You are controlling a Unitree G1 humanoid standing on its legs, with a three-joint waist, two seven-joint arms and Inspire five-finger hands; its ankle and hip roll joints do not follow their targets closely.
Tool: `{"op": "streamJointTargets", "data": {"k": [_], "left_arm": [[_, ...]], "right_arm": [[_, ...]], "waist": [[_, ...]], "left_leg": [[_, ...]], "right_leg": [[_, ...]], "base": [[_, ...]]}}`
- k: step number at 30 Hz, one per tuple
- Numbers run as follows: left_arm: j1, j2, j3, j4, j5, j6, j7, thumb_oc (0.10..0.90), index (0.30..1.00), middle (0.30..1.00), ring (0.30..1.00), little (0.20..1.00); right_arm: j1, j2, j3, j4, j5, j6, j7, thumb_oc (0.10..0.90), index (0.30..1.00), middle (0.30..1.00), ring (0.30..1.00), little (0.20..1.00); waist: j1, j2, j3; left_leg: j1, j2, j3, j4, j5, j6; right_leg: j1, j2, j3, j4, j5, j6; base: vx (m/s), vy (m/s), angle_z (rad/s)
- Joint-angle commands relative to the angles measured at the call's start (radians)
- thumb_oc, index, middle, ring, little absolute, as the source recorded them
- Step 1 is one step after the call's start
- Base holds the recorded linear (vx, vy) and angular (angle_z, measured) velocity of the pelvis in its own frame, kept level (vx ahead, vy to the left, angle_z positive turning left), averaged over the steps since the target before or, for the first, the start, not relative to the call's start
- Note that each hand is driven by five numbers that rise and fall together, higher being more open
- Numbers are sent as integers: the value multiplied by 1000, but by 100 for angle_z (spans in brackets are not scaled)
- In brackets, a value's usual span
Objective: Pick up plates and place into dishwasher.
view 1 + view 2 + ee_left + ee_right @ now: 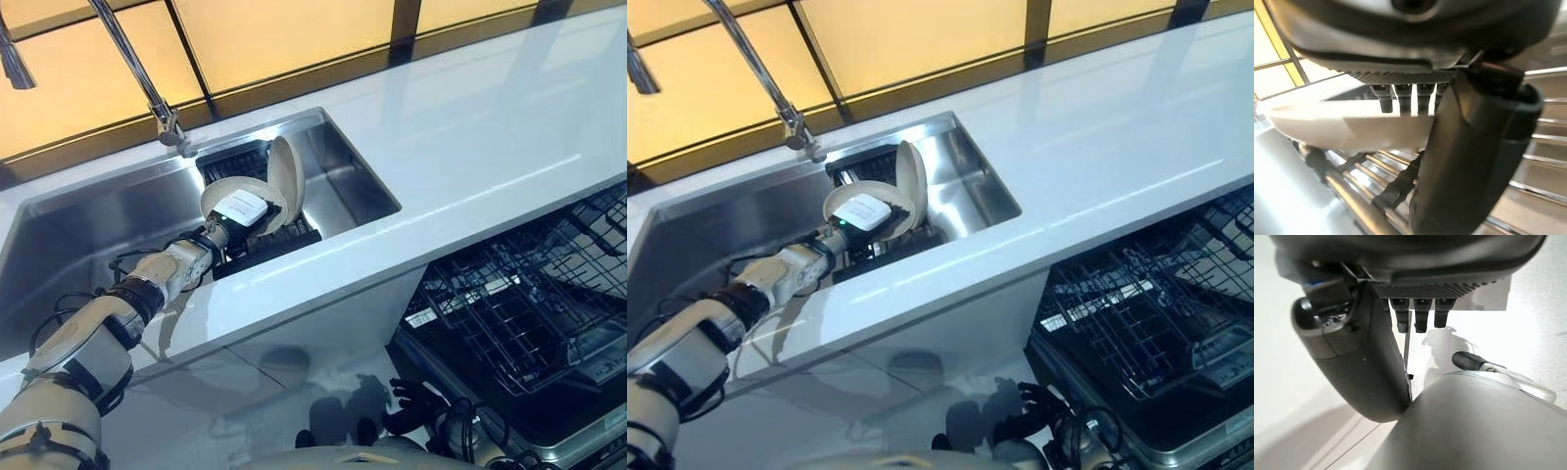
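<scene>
A stainless sink (348, 186) is set in a white countertop (490, 127). Inside the sink, a dark rack (257, 245) carries cream plates. One upright plate (286, 176) stands at the rack's far side. A second plate (1347, 128) is at the open left hand (240, 211), fingers over it and thumb beneath. The right hand (416, 403) hangs below the countertop, beside the dishwasher rack (529, 304), fingers spread and empty.
</scene>
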Motion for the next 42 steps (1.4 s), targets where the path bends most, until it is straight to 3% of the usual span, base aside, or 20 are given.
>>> {"op": "streamJointTargets", "data": {"k": [1,12,13,14,24,30,36,42], "left_arm": [[-166,8,86,147,26,94,72,800,900,900,900,900],[-209,36,80,266,44,187,92,800,900,900,900,900],[-205,42,83,264,42,185,90,501,644,644,644,601],[-202,47,86,263,42,176,90,108,307,307,307,208],[-189,81,109,243,8,157,47,100,300,300,300,200],[-155,118,137,196,23,154,74,100,300,300,300,200],[-120,178,189,161,20,86,133,100,300,300,300,200],[-119,203,205,140,-1,56,161,100,300,300,300,200]], "right_arm": [[18,-30,26,2,31,-10,7,800,900,900,900,900],[-3,-35,32,-21,52,-20,-10,800,900,900,900,900],[-1,-35,28,-26,44,-20,-13,800,900,900,900,900],[3,-35,26,-28,39,-20,-14,800,900,900,900,900],[21,-41,7,-48,15,-19,-18,800,900,900,900,900],[46,-58,-41,-175,127,-46,25,800,900,900,900,900],[90,-75,-81,-279,141,-101,49,800,900,900,900,900],[114,-73,-96,-333,145,-108,56,800,900,900,900,900]], "waist": [[-21,-22,46],[-25,-26,84],[-24,-24,81],[-23,-23,79],[-19,-14,56],[-22,-15,44],[-20,-24,21],[-19,-29,-1]], "left_leg": [[-14,-75,8,6,-129,59],[-52,-75,11,6,-120,56],[-50,-75,9,6,-121,55],[-49,-75,8,6,-121,54],[-31,-77,0,6,-120,50],[-9,-75,1,6,-121,46],[10,-72,5,6,-125,42],[22,-71,7,6,-128,41]], "right_leg": [[-25,38,54,5,-42,56],[-62,32,57,5,-34,61],[-60,30,56,5,-36,63],[-58,29,55,5,-37,63],[-37,24,47,5,-44,66],[-13,23,42,5,-45,65],[7,23,32,5,-49,67],[20,23,29,5,-52,69]], "base": [[-27,25,-8],[-17,15,-3],[0,0,0],[0,0,0],[-1,6,3],[-3,1,1],[-3,-1,-1],[-1,-2,-1]]}}
